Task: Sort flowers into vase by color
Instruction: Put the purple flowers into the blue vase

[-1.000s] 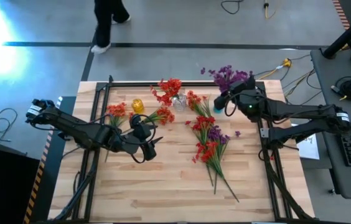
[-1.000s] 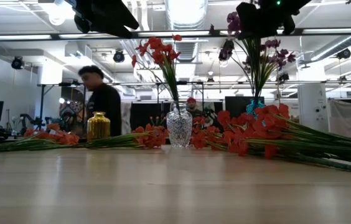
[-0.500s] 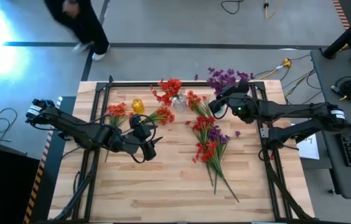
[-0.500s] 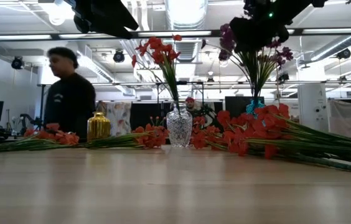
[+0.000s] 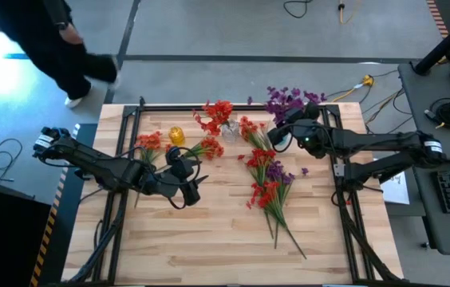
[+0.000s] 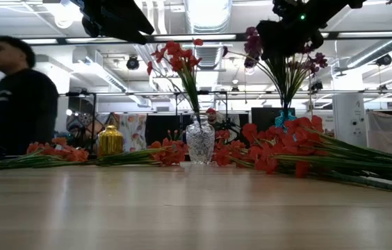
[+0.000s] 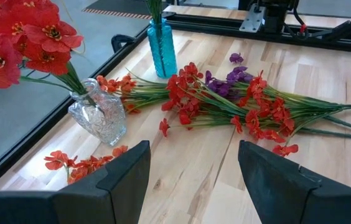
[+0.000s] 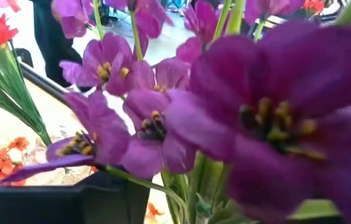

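Purple blossoms point(image 8: 182, 118) crowd the right wrist view, hiding that gripper's fingers, so I cannot tell their grip. Right gripper point(image 5: 282, 133) hovers over the blue vase point(image 7: 162, 48), itself hidden from above. Left gripper point(image 5: 187, 190), fingers spread and empty, waits near the glass vase point(image 7: 99, 112) holding red sprigs point(image 6: 176, 57); loose flowers point(image 5: 266, 175) lie beside it.

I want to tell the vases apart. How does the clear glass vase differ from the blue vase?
The clear glass vase is squat, faceted and colourless; the blue vase is slim, tall and turquoise. The glass vase holds red flowers, the blue one purple flowers. Both stand upright near the table's far edge.
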